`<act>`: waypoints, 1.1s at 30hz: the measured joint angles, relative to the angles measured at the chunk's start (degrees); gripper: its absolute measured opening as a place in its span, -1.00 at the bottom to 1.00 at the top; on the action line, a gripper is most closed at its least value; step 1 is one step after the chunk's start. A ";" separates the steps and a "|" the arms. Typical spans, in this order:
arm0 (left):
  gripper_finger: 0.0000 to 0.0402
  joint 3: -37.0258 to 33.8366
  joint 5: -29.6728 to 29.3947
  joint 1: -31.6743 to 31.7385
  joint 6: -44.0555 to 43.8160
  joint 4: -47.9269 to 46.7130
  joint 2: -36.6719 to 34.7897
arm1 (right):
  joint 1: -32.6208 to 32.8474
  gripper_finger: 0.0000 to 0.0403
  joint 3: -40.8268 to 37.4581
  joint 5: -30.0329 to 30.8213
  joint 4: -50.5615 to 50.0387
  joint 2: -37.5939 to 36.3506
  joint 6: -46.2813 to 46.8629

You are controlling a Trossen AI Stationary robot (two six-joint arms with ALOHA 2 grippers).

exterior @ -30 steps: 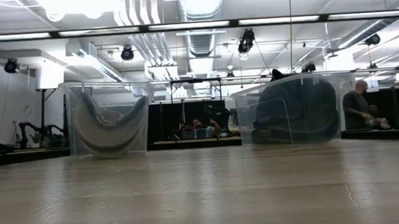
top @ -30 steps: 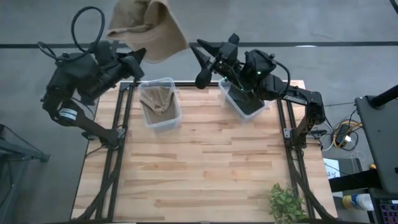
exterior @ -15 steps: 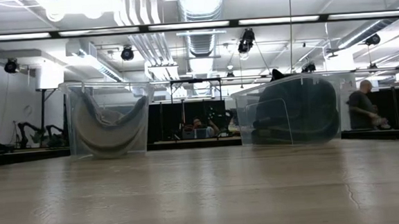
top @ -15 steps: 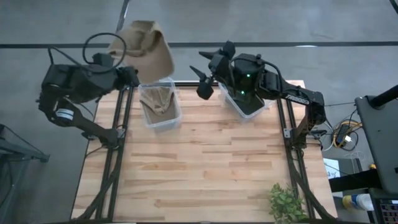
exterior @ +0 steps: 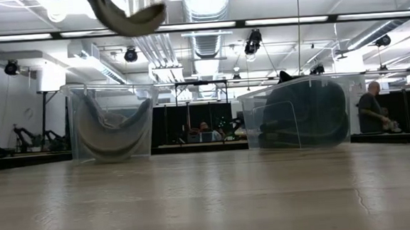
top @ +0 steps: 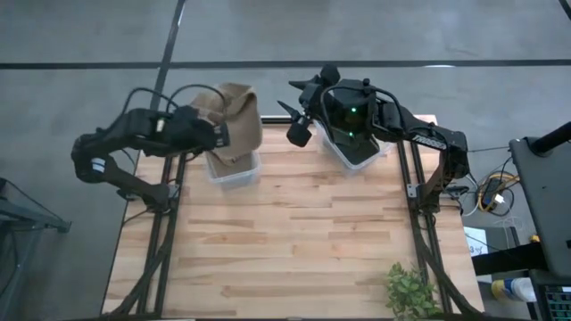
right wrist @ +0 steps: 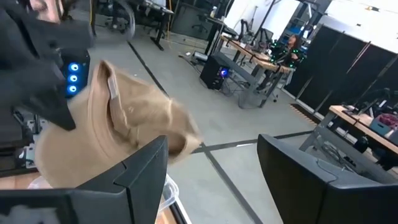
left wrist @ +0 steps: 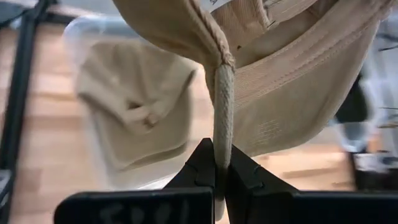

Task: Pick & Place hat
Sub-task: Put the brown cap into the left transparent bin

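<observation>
My left gripper (top: 217,135) is shut on a tan hat (top: 235,119) and holds it in the air over the left clear bin (top: 234,169). That bin holds another tan hat (left wrist: 134,112). In the low view the held hat (exterior: 127,13) shows at the top, above the left bin (exterior: 109,121). My right gripper (top: 299,116) is open and touches nothing. It hovers over the table's far edge, between the two bins. Its wrist view shows the held hat (right wrist: 118,130) ahead of it. The right clear bin (top: 354,147) holds dark hats. My left gripper pinches a narrow tan edge of the hat (left wrist: 222,146) between its two fingers; which part of the hat it is I cannot tell. The hat is lifted clear, its crown and inside (left wrist: 292,74) spreading beyond the fingers, above the bin.
Both bins stand along the table's far edge; the right one (exterior: 301,113) looks dark with hats. A green plant (top: 410,290) sits at the near right corner. Bare wood (top: 285,232) fills the middle and near part. A person (exterior: 369,108) stands in the room behind.
My left gripper has come down from high beyond the table's far edge toward the left bin, carrying the hat. The hat now hangs over the bin and has entered the top of the low view. My right gripper has dropped slightly and stayed open.
</observation>
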 joint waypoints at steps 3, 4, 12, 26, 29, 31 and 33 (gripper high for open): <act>-0.97 -5.19 1.27 1.50 -2.97 -0.08 -0.86 | 0.01 0.22 0.00 -0.18 -0.07 0.00 -1.07; -0.97 -6.85 1.34 2.02 -3.36 -0.08 -1.22 | 0.04 0.22 0.00 -0.20 -0.07 0.00 -1.41; -0.97 -19.18 5.23 9.08 -4.72 2.73 -3.48 | 0.04 0.20 0.00 -0.64 -0.38 0.00 -2.75; -0.95 -36.58 14.73 15.25 0.11 15.93 -4.68 | 0.02 0.20 -0.02 -0.62 -1.62 0.00 -3.87; -0.91 -37.77 16.35 15.28 1.45 16.44 -4.67 | 0.02 0.19 -0.05 -0.62 -1.62 0.00 -3.86; -0.86 -38.19 16.95 15.27 2.70 16.45 -4.63 | -0.02 0.19 -0.12 -0.62 -1.61 0.00 -3.86; -0.79 -38.23 17.13 15.27 4.93 16.52 -4.57 | -0.02 0.20 -0.32 -0.62 -1.60 0.00 -3.85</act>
